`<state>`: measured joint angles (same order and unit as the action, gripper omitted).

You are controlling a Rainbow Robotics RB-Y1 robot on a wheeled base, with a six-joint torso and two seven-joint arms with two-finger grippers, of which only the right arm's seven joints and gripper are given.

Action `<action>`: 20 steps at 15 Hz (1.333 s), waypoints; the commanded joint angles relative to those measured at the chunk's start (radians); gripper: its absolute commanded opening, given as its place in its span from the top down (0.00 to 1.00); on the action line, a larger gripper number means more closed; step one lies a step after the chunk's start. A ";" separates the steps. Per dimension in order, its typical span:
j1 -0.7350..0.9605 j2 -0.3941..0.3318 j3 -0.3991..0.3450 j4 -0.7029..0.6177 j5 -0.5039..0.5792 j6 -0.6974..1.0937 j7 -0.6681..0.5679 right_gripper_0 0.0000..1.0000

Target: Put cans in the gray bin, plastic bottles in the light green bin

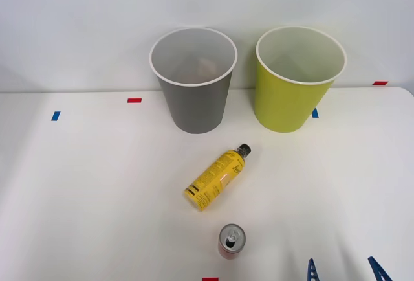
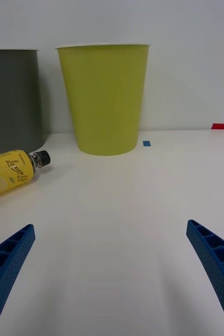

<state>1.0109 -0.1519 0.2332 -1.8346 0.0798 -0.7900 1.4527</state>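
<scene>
one can point(image 1: 231, 240), one bottle point(image 1: 216, 177), two bins point(image 1: 193, 80)

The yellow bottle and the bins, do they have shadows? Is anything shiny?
Front view: the bottle and gray bin cast only faint, soft shadows on the white table; the can top glints. Right wrist view: a soft shadow rings the light green bin; the open pincer looks sharp.

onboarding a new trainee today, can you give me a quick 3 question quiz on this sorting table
1. True or false: the yellow bottle stands upright on the table.
2. Which bin's base is nearer the bottle's black cap? A) gray bin B) light green bin
3. Fill in: the red can stands upright with its ___ end facing up.

Key: 1 false, it lies on its side. 2 B. 3 opened. The right tool is open and holds nothing.
</scene>
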 commanded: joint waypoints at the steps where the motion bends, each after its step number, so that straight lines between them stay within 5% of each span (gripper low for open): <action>1: 0.000 0.000 0.000 0.000 0.000 0.000 0.000 0.00; 20: 0.000 0.000 0.000 0.000 0.000 0.000 0.000 0.00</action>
<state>1.0109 -0.1519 0.2332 -1.8346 0.0798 -0.7900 1.4527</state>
